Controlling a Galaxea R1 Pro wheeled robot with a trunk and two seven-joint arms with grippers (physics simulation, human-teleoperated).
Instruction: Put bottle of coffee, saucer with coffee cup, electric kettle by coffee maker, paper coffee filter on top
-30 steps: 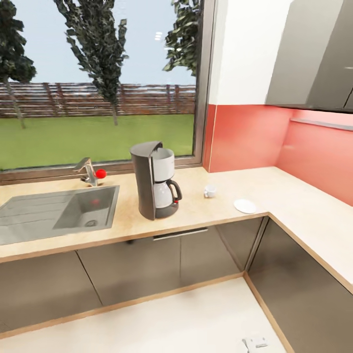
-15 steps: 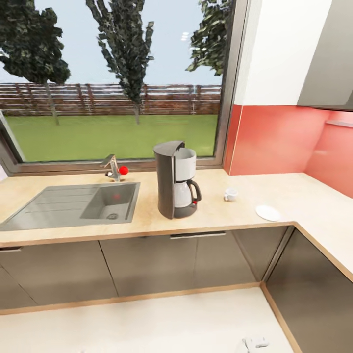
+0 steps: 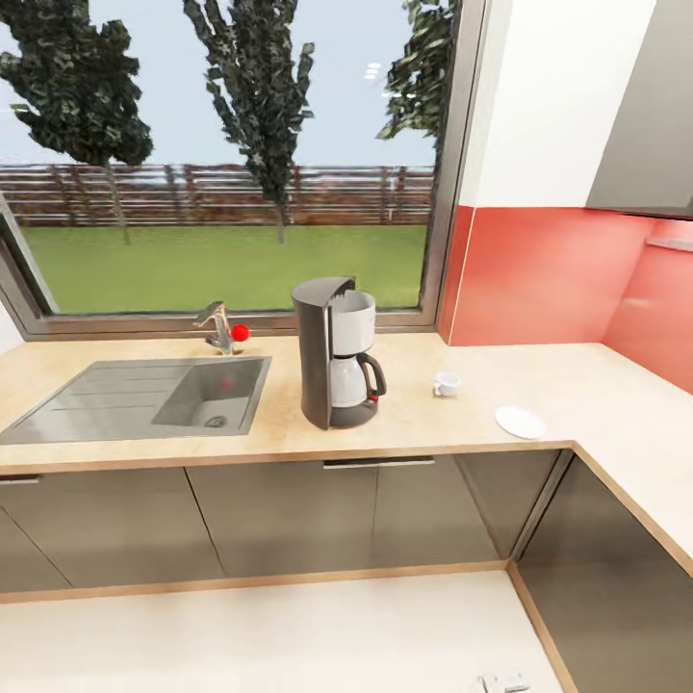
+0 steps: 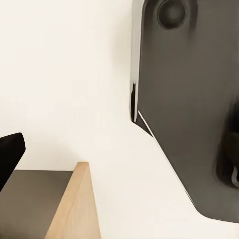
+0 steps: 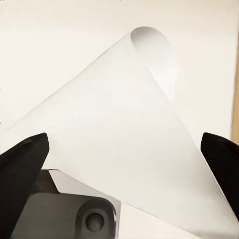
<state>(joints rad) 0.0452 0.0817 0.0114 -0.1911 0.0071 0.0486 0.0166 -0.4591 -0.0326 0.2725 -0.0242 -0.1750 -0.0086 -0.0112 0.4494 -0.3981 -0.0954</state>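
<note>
A dark grey drip coffee maker with a glass carafe (image 3: 335, 354) stands on the pale wooden surface (image 3: 414, 423). A small white cup (image 3: 446, 384) and a flat white saucer (image 3: 521, 422) lie apart beside it. The right gripper (image 5: 119, 167), fingers wide apart, frames a thin translucent paper coffee filter (image 5: 124, 139): light and floppy, probably best pinched at its edge. Whether the left gripper is open, I cannot tell.
</note>
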